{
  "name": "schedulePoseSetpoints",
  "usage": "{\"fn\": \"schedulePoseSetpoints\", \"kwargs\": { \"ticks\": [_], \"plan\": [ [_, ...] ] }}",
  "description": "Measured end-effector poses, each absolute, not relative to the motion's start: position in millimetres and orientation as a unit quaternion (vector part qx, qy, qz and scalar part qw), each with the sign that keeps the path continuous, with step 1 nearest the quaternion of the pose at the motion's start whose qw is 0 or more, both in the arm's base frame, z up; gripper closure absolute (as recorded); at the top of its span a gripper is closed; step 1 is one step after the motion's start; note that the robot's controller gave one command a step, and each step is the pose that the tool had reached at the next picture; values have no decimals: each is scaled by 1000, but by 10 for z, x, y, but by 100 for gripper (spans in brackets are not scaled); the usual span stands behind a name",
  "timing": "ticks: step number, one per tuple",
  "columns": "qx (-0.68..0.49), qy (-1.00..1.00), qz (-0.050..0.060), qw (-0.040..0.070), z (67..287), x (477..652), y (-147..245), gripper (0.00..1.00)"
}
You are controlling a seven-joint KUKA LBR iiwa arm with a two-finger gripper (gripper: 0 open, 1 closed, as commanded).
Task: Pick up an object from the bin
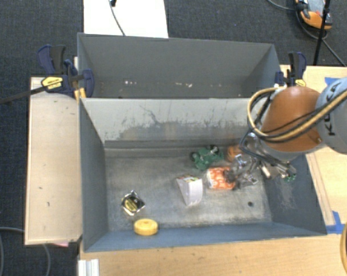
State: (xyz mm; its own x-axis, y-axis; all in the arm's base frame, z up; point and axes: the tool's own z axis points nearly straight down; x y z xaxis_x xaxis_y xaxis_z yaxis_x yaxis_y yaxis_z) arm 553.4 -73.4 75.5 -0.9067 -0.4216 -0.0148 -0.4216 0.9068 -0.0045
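A grey metal bin [93, 154] sits among light wooden boards, its scuffed floor dotted with loose items. The robot's gripper [241, 176] hangs low at the floor's right, just beside a crumpled orange-and-white packet [217, 179] lying between a small green plastic piece [204, 157] and a white paper-wrapped block [189, 190]. Whether the gripper is open or closed cannot be told.

Soft, even light from above; short faint shadows and a dull sheen inside the grey metal bin [93, 171].
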Motion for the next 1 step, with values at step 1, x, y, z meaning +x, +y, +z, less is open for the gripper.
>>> {"fn": "schedulePoseSetpoints", "kwargs": {
  "ticks": [1],
  "plan": [
    [-223,975,1,-1,1213,5515,-698,100]
  ]
}}
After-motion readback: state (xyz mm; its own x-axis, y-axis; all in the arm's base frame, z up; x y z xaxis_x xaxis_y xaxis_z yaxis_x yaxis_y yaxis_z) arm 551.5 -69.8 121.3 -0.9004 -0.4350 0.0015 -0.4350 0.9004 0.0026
